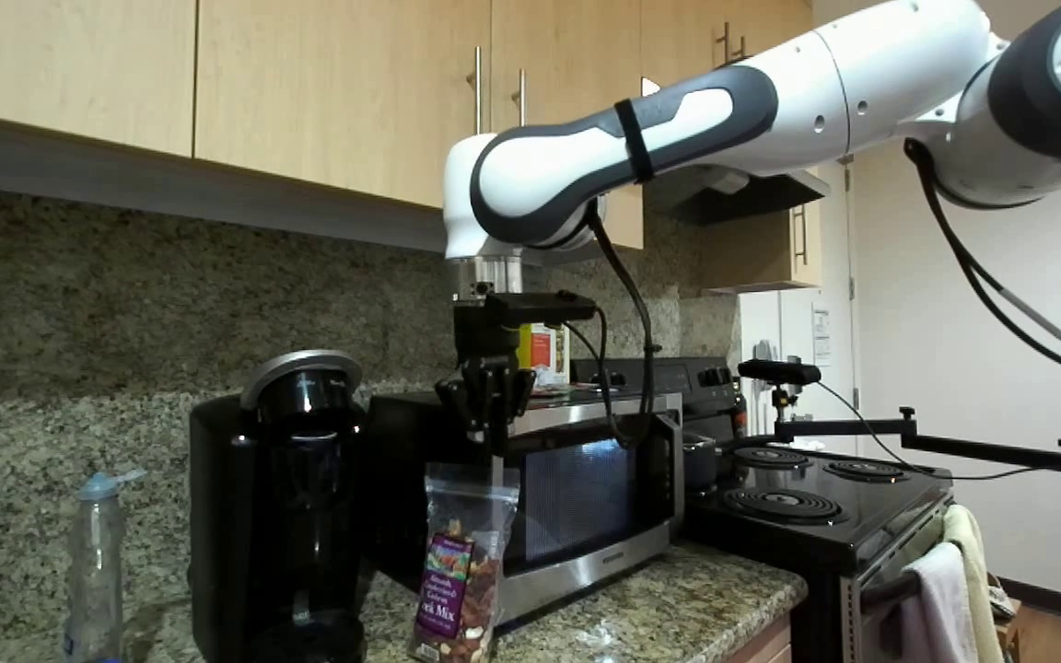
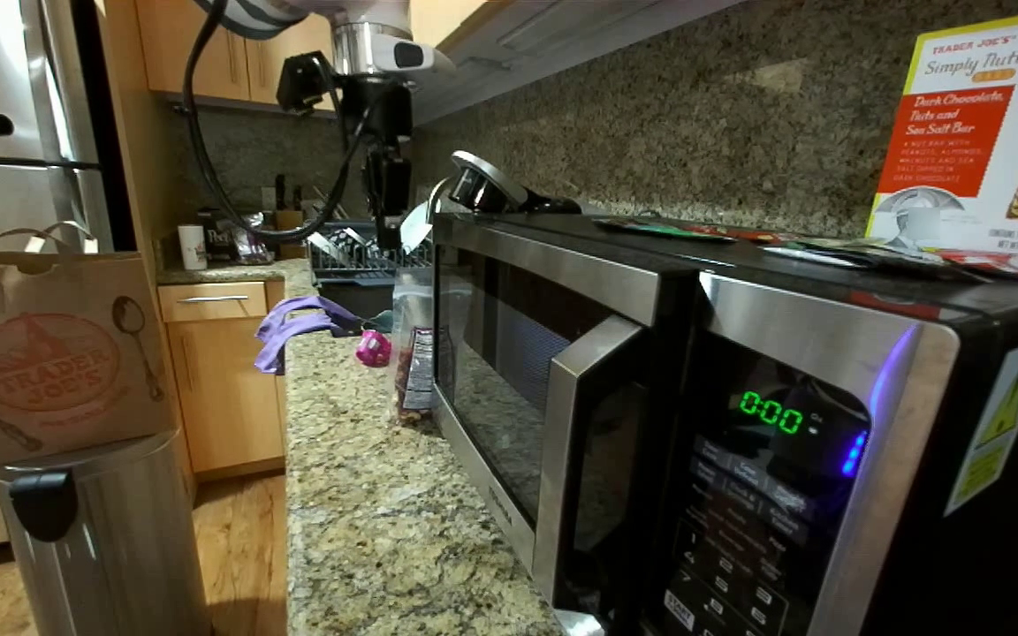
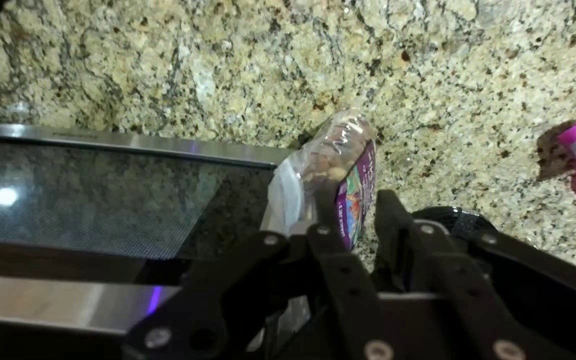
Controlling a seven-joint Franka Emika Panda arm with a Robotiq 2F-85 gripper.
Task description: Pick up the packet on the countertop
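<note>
Standing on the countertop [image 1: 678, 603], in the lower middle of an exterior view, the packet [image 1: 463, 564] is not yet gripped. Just above it, the gripper [image 3: 357, 196] has jaws partly apart and holds nothing; the approach seems nearly finished, grasping and lifting remain.

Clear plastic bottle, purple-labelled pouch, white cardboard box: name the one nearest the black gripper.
The purple-labelled plastic pouch, just below the gripper; the clear bottle stands past the black coffee maker, the white box atop the steel-trimmed microwave.
</note>
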